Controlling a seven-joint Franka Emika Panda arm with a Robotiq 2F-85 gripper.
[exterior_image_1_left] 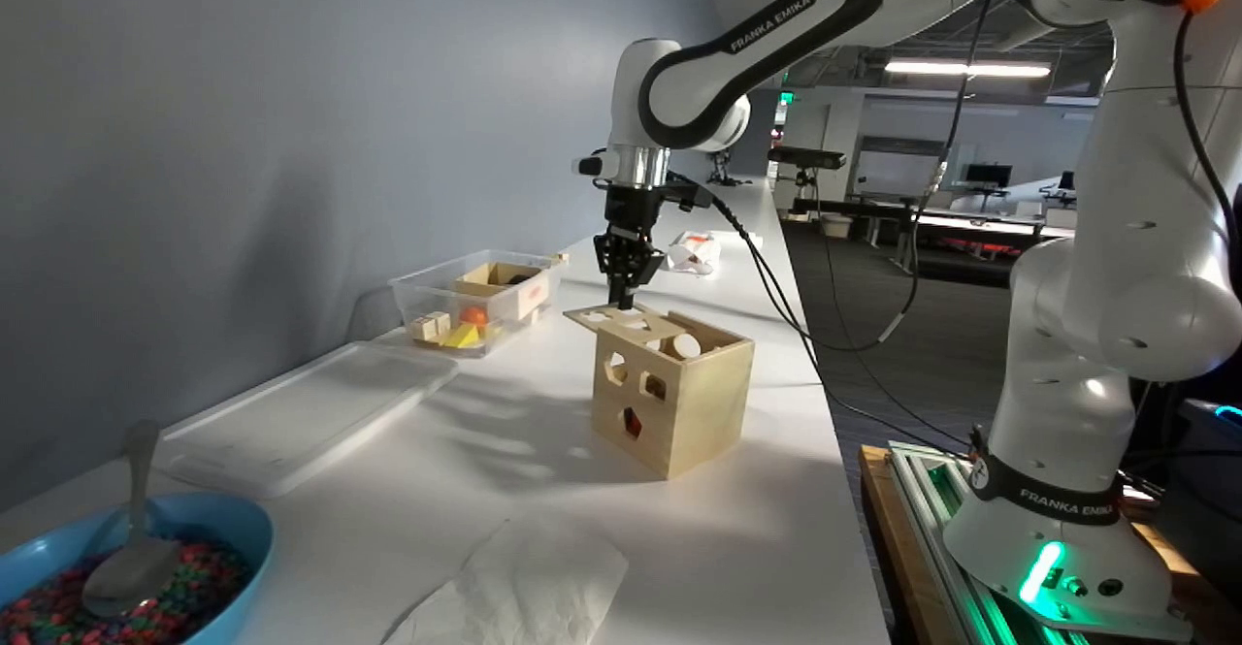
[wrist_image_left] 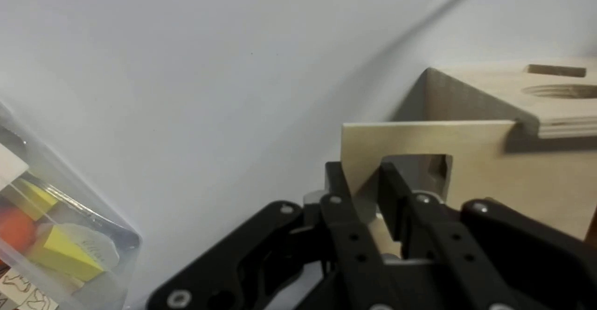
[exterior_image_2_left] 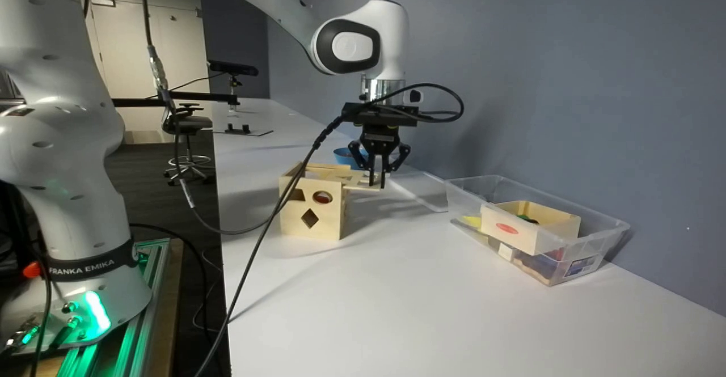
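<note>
My gripper [exterior_image_1_left: 621, 304] points down at the overhanging end of a thin wooden lid [exterior_image_1_left: 617, 321] with cut-out shapes. The lid juts out from the top of a wooden shape-sorter box [exterior_image_1_left: 716, 417], whose top is partly open. In the wrist view, one finger of the gripper [wrist_image_left: 360, 165] lies outside the end edge of the lid [wrist_image_left: 480, 179]. The other finger sits in a square hole, so the narrow strip between is held. The gripper [exterior_image_2_left: 378, 182], lid [exterior_image_2_left: 354, 185] and box [exterior_image_2_left: 326, 227] also show in an exterior view. The box's inside is mostly hidden.
A clear plastic bin [exterior_image_2_left: 465, 194] with coloured blocks and a small wooden box [exterior_image_2_left: 527, 235] stands near the wall. A translucent bin lid [exterior_image_1_left: 310, 403], a blue bowl [exterior_image_1_left: 247, 563] with a spoon, and a white cloth [exterior_image_1_left: 534, 577] lie on the table. A black cable [exterior_image_2_left: 272, 218] hangs beside the box.
</note>
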